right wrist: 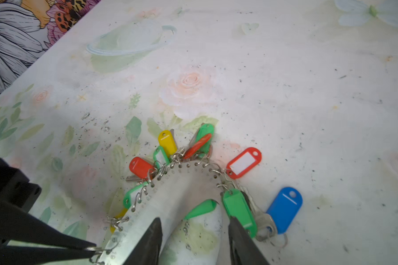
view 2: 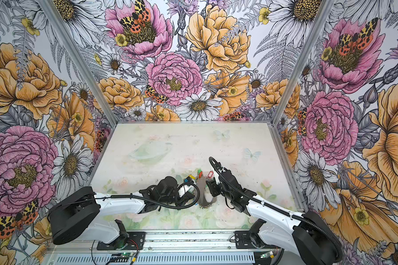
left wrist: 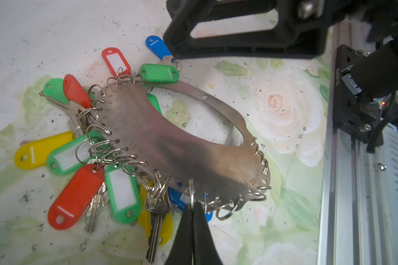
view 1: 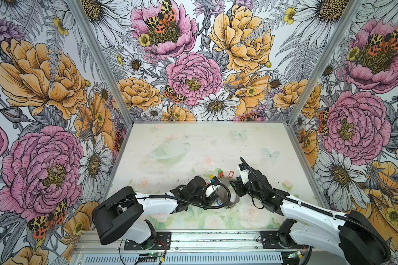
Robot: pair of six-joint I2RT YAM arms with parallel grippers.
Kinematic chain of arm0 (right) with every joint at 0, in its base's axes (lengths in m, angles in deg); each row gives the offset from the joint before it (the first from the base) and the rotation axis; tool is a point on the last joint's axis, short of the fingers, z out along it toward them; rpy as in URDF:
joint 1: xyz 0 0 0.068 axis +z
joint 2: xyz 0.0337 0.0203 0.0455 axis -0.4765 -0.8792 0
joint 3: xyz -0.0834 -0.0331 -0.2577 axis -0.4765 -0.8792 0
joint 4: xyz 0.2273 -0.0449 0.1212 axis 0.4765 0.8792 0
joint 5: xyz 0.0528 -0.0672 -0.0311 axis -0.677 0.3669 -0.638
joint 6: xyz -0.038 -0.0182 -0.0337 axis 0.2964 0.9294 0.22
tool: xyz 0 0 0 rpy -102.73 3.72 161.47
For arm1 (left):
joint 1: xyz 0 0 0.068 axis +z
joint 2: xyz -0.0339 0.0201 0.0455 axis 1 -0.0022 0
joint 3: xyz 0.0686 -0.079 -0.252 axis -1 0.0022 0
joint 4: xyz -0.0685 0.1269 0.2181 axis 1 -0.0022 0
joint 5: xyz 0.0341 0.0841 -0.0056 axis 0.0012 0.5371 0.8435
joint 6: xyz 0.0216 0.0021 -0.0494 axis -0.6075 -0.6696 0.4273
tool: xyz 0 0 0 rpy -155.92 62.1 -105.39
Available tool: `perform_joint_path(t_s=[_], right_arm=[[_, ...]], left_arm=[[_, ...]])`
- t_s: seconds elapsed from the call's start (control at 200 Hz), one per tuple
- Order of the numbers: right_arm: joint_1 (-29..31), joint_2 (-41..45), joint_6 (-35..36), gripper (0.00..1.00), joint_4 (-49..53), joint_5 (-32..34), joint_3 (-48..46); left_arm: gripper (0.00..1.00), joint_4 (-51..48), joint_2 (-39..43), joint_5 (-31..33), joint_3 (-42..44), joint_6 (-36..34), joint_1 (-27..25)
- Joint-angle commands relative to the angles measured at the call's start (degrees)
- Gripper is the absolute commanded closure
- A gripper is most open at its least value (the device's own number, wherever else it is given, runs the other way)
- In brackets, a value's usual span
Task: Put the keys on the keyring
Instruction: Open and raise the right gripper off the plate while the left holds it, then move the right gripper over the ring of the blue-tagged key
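Keyring (left wrist: pixel 182 146) first: it lies flat on the desk (right wrist: pixel 285 80), near the middle front. Its long axis runs roughly 12 to 6 in both top views, and its tagged keys (left wrist: pixel 76 197) fan round the 12 and 9 o'clock edge. One blue key (right wrist: pixel 284 210) looks loose to me. It lies on the desk just beside the narrow band at about 2 o'clock, metal end nearest the band and tag pointing away. The top views hide it under the right arm (view 1: pixel 308 211), so treat that bearing as a judgement. Your left claw (left wrist: pixel 192 207) reaches in from 9 o'clock and is pinched fully closed on one small split ring (left wrist: pixel 191 190) at the plate's edge. Your right claw (right wrist: pixel 194 219) reaches in from 3 o'clock, about half open with nothing in it. Its fingers (right wrist: pixel 152 238) straddle the central hole, one over the wide part and one beside the green tag (right wrist: pixel 238 208); you cannot tell whether they touch the metal. So the blue key sits just outside the right claw's outer finger and well apart from the left claw. The right arm is plainly nearer, and would likely need to shift toward 2 o'clock and turn across the key's long axis.
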State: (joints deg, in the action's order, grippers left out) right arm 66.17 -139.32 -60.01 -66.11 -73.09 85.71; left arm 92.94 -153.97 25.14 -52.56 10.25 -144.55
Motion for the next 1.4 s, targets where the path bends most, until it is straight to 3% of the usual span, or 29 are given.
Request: perform_joint_path(t_s=[0.0,0.23,0.365,0.55,0.871,1.391], right_arm=[[-4.1,-1.6,-3.3,0.53,3.5,-0.8,2.9],[-13.4,-9.7,-6.8,0.55,8.5,-6.7,7.6],[-15.9,-14.7,-9.3,0.59,11.2,-8.6,9.2],[-16.1,-15.6,-16.0,0.62,12.7,-7.3,7.9],[-14.4,-15.1,-24.4,0.64,11.8,-5.4,6.3],[-12.9,-20.1,-28.6,0.8,6.3,-6.6,6.2]], left_arm=[[1.0,7.7,0.4,3.9,1.7,3.4,-0.5],[1.0,8.9,2.3,5.7,3.3,1.7,0.1],[1.0,9.3,4.1,8.1,4.4,1.7,0.7],[1.0,11.4,6.4,8.8,7.0,1.3,1.6],[1.0,13.4,2.7,7.7,6.2,0.3,1.4],[1.0,13.5,2.9,8.5,6.5,0.0,0.8]])
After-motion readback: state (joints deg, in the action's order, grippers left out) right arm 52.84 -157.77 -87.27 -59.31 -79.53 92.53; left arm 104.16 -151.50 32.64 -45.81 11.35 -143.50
